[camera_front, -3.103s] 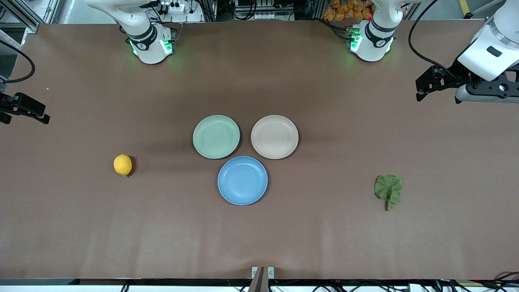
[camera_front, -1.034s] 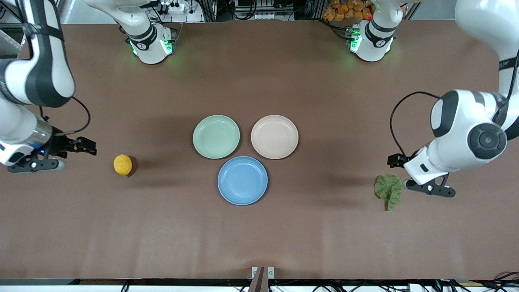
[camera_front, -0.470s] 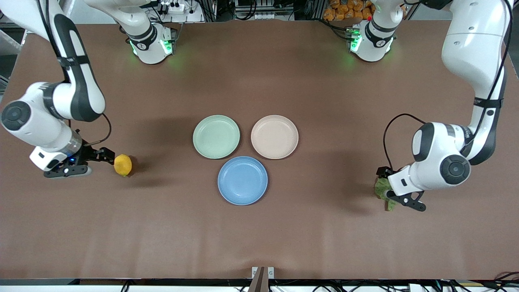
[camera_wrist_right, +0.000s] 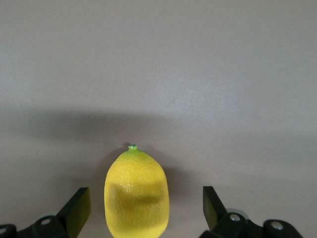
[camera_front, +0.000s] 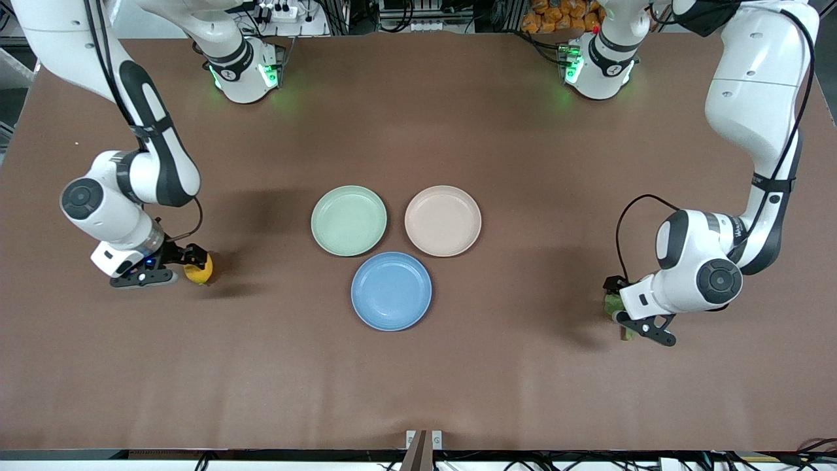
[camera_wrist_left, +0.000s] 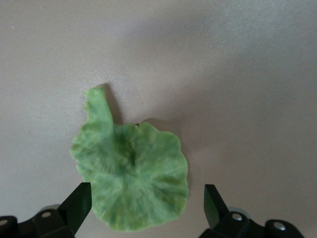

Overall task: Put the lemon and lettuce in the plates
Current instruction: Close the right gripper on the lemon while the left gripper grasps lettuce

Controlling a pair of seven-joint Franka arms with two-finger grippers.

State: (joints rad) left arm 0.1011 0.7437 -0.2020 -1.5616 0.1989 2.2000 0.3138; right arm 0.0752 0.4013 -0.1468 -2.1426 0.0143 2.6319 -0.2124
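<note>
The yellow lemon (camera_front: pixel 200 273) lies on the brown table toward the right arm's end. My right gripper (camera_front: pixel 188 264) is low around it. In the right wrist view the lemon (camera_wrist_right: pixel 136 193) sits between the open fingers (camera_wrist_right: pixel 78 206), with a gap on each side. The green lettuce (camera_front: pixel 612 305) lies flat toward the left arm's end, mostly hidden under my left gripper (camera_front: pixel 626 311). In the left wrist view the lettuce (camera_wrist_left: pixel 131 176) spreads between the open fingers (camera_wrist_left: pixel 213 201). The blue plate (camera_front: pixel 391 291) and the beige plate (camera_front: pixel 443 220) stand empty mid-table.
A mint-green plate (camera_front: pixel 348 220), also empty, stands beside the beige one, toward the right arm's end. The blue plate lies nearer to the front camera than both. The arms' bases stand along the table's back edge.
Both arms have swung in and come down. The right gripper slid up to the lemon and now straddles it. The left gripper moved over the lettuce and covers most of it.
</note>
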